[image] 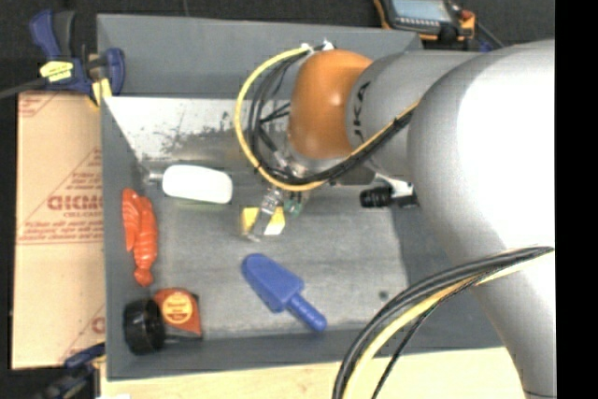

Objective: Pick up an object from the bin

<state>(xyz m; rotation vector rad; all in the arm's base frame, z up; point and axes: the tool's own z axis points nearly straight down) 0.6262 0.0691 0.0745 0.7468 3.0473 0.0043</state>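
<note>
The pincer (274, 206) hangs over a small yellow block (252, 220) near the middle of the bin (355, 248); I cannot tell whether it is wide or narrow. The block looks light and stiff, probably best taken across its short sides. A white oval thing (197, 184) lies near; the blue scoop (280, 288) and orange tape measure (179, 311) are well apart, so nothing seems to obstruct.
</note>
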